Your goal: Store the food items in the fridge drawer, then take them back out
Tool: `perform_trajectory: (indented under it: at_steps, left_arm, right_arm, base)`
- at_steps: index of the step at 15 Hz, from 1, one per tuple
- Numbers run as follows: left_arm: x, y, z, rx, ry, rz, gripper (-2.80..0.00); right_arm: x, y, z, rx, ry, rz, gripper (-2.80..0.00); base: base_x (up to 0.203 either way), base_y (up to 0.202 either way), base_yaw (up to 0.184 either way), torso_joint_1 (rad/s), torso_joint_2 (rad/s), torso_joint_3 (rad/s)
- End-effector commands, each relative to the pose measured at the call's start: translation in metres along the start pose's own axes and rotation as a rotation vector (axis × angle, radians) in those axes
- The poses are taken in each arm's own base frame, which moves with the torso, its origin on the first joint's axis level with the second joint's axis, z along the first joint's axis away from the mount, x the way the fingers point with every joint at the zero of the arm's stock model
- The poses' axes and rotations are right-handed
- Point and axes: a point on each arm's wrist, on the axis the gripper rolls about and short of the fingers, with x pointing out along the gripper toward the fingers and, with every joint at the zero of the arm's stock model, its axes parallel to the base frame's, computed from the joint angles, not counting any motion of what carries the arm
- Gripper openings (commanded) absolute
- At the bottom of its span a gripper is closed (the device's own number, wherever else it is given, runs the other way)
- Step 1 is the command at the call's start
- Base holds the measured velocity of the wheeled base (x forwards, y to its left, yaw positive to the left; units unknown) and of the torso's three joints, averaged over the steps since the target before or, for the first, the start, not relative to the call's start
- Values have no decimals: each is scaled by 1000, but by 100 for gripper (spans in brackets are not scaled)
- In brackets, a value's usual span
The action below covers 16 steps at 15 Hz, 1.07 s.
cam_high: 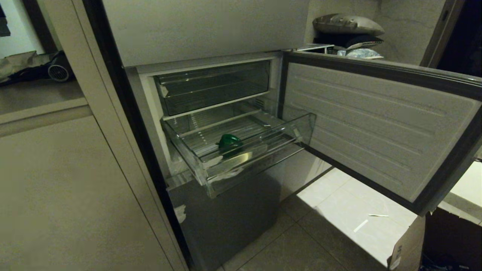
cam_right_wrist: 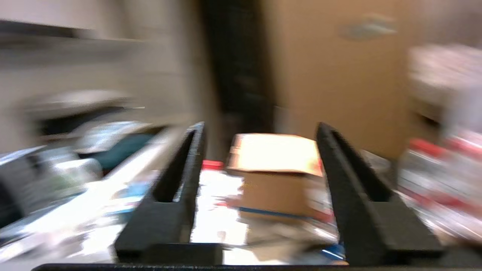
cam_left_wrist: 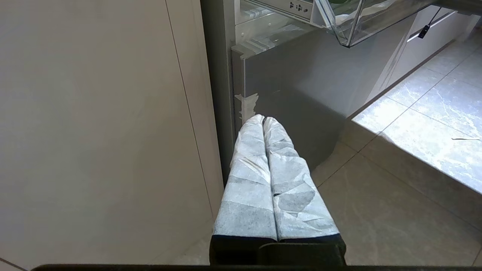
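The clear fridge drawer (cam_high: 260, 150) stands pulled out of the open fridge, with white tape scraps on its front. A glossy dark-green food item (cam_high: 229, 142) lies inside it near the front. No orange-brown item shows. Neither arm appears in the head view. My left gripper (cam_left_wrist: 263, 119) hangs low beside the fridge's grey lower panel, its white-wrapped fingers pressed together and holding nothing; a corner of the drawer (cam_left_wrist: 348, 26) shows above it. My right gripper (cam_right_wrist: 260, 130) is away from the fridge, over a cluttered surface, its black fingers wide apart with nothing between them.
The fridge door (cam_high: 380, 124) swings wide open to the right. A second clear bin (cam_high: 214, 88) sits shut above the drawer. A tall cabinet wall (cam_high: 75, 180) stands left. A cardboard box (cam_right_wrist: 276, 177) lies beyond the right gripper. Tiled floor (cam_high: 339, 226) spreads below the door.
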Motion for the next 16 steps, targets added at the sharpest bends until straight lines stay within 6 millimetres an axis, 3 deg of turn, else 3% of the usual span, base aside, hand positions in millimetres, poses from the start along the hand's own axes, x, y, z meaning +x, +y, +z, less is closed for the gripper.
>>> perform_trajectory:
  at_steps: [1,3,7,12,16]
  left_arm:
    - [0,0,0,0,1,1,-280]
    - [0,0,0,0,1,0,-280]
    - [0,0,0,0,2,0,-280]
    - [0,0,0,0,1,-1,-280]
    - [0,0,0,0,1,1,-280]
  right_arm:
    - [10,-50,-9,-12,68,-163,0]
    - [34,-91,-47,48,223,-241,0]
    - [70,-142,-129,101,416,-275,0]
    - [84,-136,-215,108,633,-120,0]
    - [89,-117,-251,74,728,-34,0]
  base:
    - [0,0,0,0,0,0]
    - [0,0,0,0,0,0]
    - [0,0,0,0,0,0]
    - [0,0,0,0,0,0]
    - [0,0,0,0,0,0]
